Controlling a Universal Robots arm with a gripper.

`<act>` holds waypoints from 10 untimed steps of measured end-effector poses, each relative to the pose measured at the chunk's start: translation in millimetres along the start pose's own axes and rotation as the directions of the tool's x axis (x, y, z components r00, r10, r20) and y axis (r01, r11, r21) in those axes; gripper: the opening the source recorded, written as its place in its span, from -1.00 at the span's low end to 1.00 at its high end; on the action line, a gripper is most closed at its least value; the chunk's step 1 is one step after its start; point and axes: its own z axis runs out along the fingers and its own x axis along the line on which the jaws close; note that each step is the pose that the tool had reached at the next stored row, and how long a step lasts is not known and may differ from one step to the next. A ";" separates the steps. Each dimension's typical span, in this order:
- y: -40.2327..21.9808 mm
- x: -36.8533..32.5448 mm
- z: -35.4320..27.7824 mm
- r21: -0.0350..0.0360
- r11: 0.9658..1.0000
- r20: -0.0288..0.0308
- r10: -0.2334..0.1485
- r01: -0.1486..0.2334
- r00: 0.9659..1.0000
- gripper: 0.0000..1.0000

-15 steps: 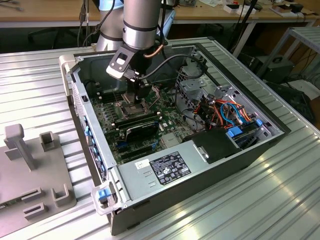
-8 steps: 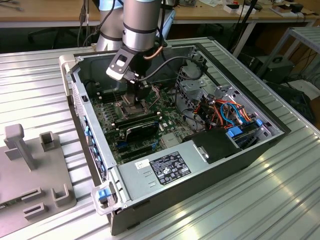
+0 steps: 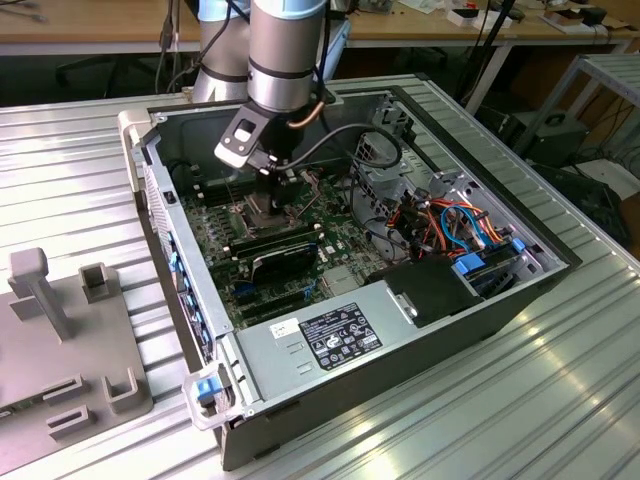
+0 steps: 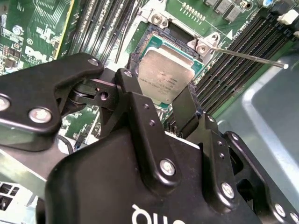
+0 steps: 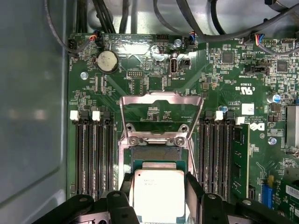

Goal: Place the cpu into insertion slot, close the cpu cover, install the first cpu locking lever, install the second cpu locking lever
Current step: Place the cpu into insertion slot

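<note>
- The gripper (image 3: 262, 195) is reaching down into the open case (image 3: 430, 345), in the upper half of the exterior view and a little towards the exterior view's left.
- Its jaws are clamping the cpu (image 5: 159, 196) by two opposite edges. In both wrist views a black finger (image 5: 127, 186) is pressing against each side of the chip.
- The cpu is sitting over the slot (image 5: 156, 153), covering the part nearer the gripper, while the dark strip farther off is showing bare.
- I cannot tell whether the chip is lying flat in the slot or hanging just above it.
- The cover (image 5: 161, 99) is standing flipped open beyond the slot, so closing it is not yet done.
- One lever (image 4: 247, 57) is sticking out free across the memory slots (image 4: 252, 37), unlatched.
- As I judge it, the work is sitting in its first step. Placing the cpu is under way, and the cover and both levers are left to do.
</note>
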 end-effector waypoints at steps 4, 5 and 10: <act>2.8 0.2 5.7 -0.004 0.999 0.002 0.040 -0.040 0.999 0.07; 2.7 0.3 6.2 -0.007 0.999 0.002 0.040 -0.040 0.999 0.07; 2.7 0.3 8.6 -0.015 0.999 0.002 0.040 -0.040 0.999 0.07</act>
